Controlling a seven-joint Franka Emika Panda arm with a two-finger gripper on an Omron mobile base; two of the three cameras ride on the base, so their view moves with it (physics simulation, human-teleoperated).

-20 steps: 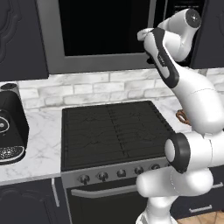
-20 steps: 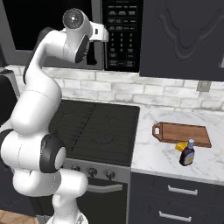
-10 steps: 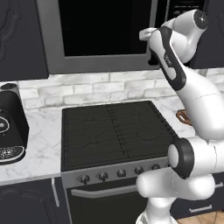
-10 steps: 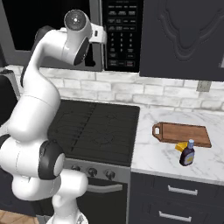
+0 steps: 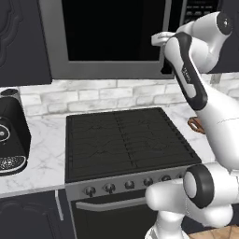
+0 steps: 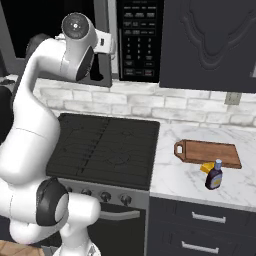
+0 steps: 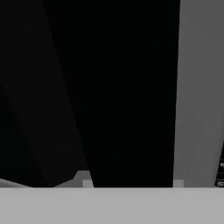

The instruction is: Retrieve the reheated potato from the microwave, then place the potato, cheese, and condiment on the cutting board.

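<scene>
The microwave [image 5: 112, 37] is built in above the stove, its dark glass door slightly ajar; its keypad panel [image 6: 140, 40] sits to the right. My arm is raised with the hand [image 5: 161, 39] at the door's right edge. In the hand view my gripper [image 7: 132, 183] is open, tips wide apart close to the dark glass, with a grey frame strip [image 7: 194, 87] on the right. The potato is hidden. The cutting board [image 6: 207, 152] lies bare on the right counter. The cheese [image 6: 205, 167] and condiment bottle [image 6: 214, 175] stand just in front of it.
A black stove [image 5: 121, 140] lies below the microwave. A black coffee machine [image 5: 9, 140] stands on the left counter. Dark upper cabinets [image 6: 210, 40] flank the microwave. Marble counter [image 6: 175, 175] runs right of the stove.
The arm's elbow and upper links have shifted slightly down. The hand has stayed at the microwave door's right edge. The door has swung open a little.
</scene>
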